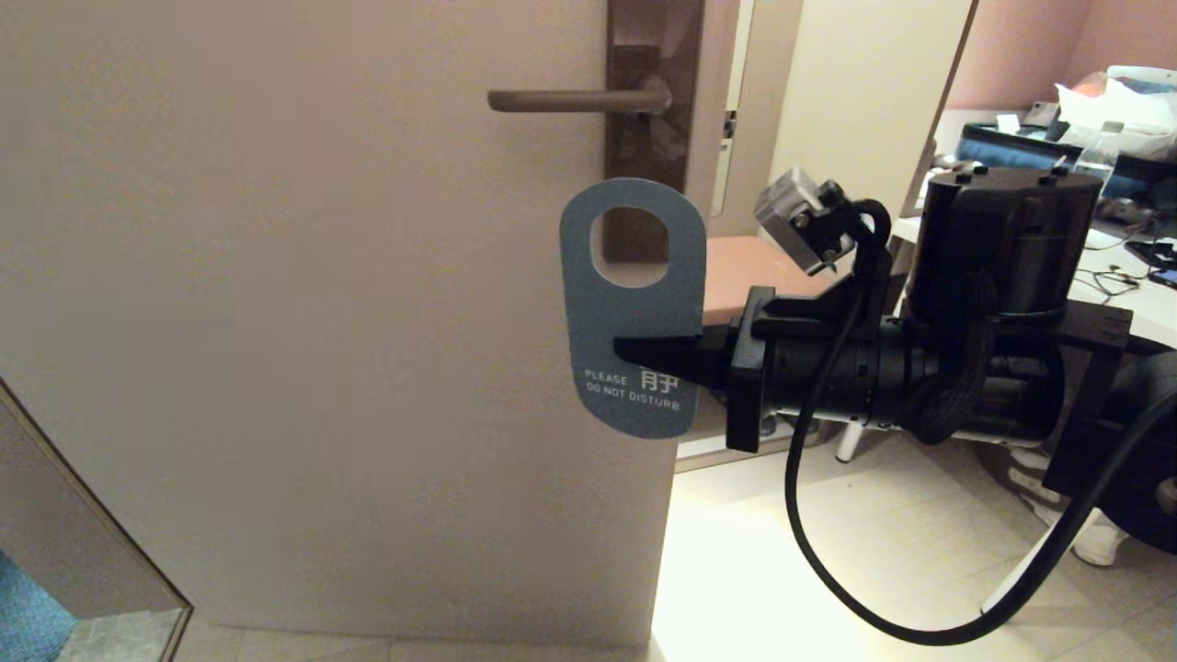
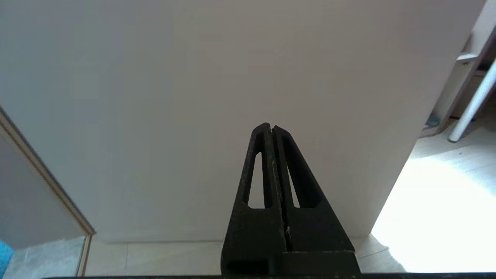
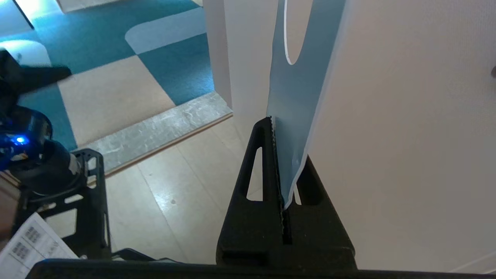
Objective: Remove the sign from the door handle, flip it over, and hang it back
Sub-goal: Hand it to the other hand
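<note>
1. The right gripper point(image 1: 634, 352) reaches in level from the room side, its black fingers clenched flat on the flat blue card sign with the oval hole point(image 1: 633, 308), at the card's edge nearest the door's free edge, just above the white lettering "PLEASE DO NOT DISTURB".
2. The sign hangs free of the slim dark brown metal lever door handle point(image 1: 575, 99). It is upright, below the handle and in front of the pale door point(image 1: 303, 303), with its hole over the lower end of the tall brown backplate point(image 1: 655, 55). The blue face is toward the head camera.
3. Step in hand, as judged: turning the card over. The wrist would have to roll about half a turn to bring the other face forward, with the card well clear of the door so no corner catches.
4. The grip sits low on one edge and the card already bows in the right wrist view. A slow roll should keep it from slipping or creasing.
5. For rehanging, the hole should end uppermost and unobstructed, then slide over the lever's free tip.
6. The left gripper point(image 2: 272, 130) is parked low before the door, pressed shut, grasping nothing.
</note>
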